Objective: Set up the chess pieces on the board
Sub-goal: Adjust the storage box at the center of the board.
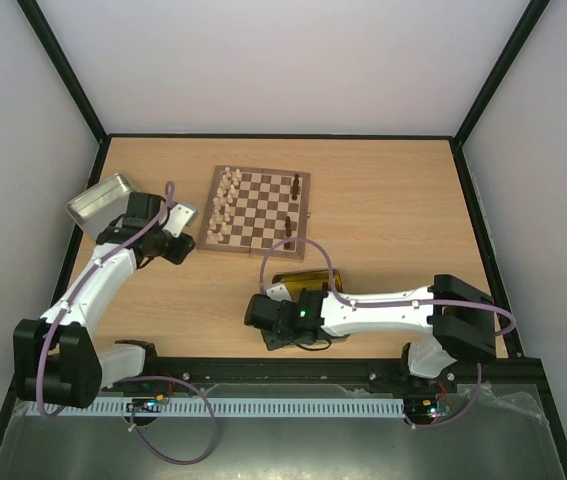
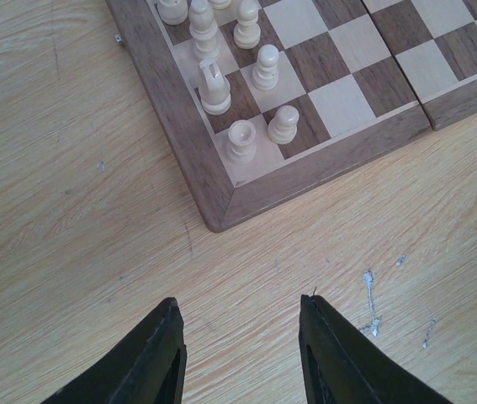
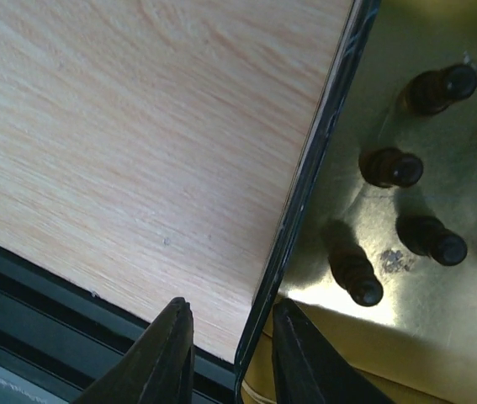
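Left gripper [image 2: 240,316] wide, empty, board [image 2: 196,151] corner with cream pieces [image 2: 214,88] upper centre, right gripper [image 3: 230,307] narrow astride tin [image 3: 318,151] rim, dark pieces [image 3: 389,167] upper right

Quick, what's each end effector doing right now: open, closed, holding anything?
Left end effector: open, holding nothing.
Right end effector: fingers either side of the yellow-gold tin wall; cannot tell if clamped.
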### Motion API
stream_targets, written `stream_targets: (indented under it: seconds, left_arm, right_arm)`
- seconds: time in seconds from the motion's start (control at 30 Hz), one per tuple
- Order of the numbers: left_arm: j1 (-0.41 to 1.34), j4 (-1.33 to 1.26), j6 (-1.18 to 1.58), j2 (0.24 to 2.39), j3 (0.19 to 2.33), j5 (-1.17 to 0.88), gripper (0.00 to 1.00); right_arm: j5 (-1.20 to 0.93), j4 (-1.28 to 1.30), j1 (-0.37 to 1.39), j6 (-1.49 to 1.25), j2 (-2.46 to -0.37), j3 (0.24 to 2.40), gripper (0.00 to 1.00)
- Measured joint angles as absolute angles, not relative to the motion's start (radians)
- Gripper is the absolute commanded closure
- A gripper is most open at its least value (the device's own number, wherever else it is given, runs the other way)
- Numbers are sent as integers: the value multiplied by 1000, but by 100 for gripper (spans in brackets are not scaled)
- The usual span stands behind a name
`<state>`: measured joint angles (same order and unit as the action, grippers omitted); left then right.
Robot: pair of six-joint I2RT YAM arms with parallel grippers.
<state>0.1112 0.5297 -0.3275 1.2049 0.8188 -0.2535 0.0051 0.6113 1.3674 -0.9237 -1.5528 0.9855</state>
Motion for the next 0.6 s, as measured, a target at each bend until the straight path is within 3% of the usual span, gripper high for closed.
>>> stream_targets:
  seconds: [0.3,0.6]
  left_arm:
    - [111,529,-327,1205,819,-250,59]
    - [111,529,-327,1211,818,-249,59]
  right_arm:
    - [-13,615,1383,-931,-1546,929,82]
    - [-20,690,1390,-990,-1390,852,83]
